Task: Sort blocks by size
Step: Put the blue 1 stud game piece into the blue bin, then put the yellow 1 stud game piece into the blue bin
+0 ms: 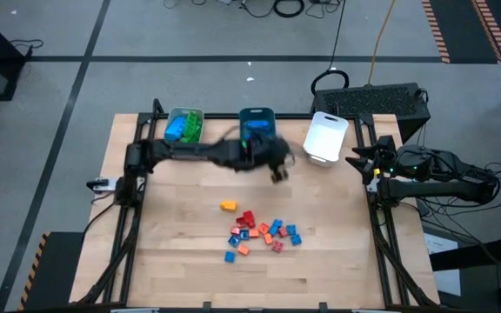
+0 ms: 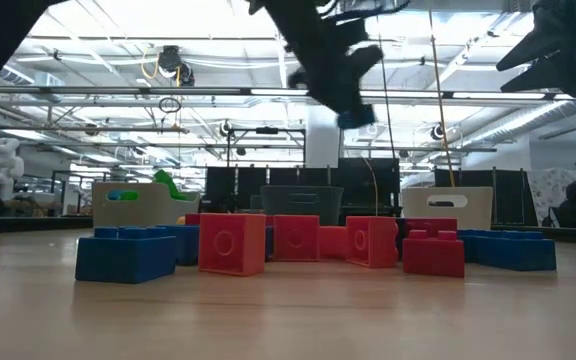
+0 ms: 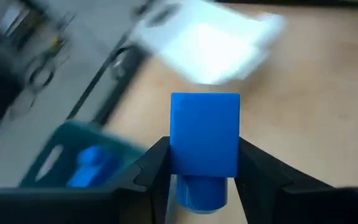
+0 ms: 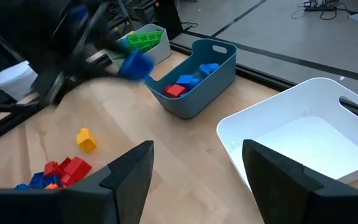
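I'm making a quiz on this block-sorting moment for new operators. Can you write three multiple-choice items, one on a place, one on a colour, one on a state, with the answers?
1. Where does the white tray stand?
A. At the table's far edge, on the right arm's side
B. In the middle of the loose blocks
C. At the table's near edge

2. What colour is the block in the left gripper?
A. Yellow
B. Blue
C. Green

3. How is the right gripper?
A. Shut on a red block
B. Shut on nothing
C. Open, holding nothing

Answers: 1 A, the high view shows it beside the teal tray near the right arm. 2 B, the left wrist view shows a blue block between the fingers. 3 C, its fingers stand apart with only the table between them.
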You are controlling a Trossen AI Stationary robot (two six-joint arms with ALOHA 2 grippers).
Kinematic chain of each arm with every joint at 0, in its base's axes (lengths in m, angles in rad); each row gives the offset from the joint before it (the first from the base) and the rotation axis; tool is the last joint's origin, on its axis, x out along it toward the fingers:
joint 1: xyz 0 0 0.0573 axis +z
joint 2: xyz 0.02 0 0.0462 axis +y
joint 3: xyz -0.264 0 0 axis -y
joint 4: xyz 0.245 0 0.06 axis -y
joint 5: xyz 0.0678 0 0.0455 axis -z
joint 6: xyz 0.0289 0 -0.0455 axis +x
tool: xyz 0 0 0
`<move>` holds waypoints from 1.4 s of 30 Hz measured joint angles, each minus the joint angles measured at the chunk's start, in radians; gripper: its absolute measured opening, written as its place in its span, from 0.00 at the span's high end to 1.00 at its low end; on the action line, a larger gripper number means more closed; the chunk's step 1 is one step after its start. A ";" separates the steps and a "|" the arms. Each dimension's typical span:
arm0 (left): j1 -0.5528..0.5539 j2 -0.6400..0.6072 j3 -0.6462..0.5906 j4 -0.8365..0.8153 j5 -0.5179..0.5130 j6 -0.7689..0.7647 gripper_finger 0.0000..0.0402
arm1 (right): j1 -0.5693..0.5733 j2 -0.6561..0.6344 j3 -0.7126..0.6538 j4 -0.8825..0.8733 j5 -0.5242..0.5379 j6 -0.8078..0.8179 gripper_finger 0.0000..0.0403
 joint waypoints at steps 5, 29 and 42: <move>0.142 -0.003 -0.001 -0.108 -0.001 -0.121 0.64 | 0.000 0.000 0.000 0.000 0.000 0.000 0.41; 0.050 0.012 0.000 -0.482 0.451 0.146 0.36 | 0.000 0.000 0.000 0.000 0.000 -0.007 0.41; -0.188 0.010 -0.117 -0.553 0.415 0.019 0.35 | 0.000 0.000 0.000 0.000 -0.004 -0.004 0.41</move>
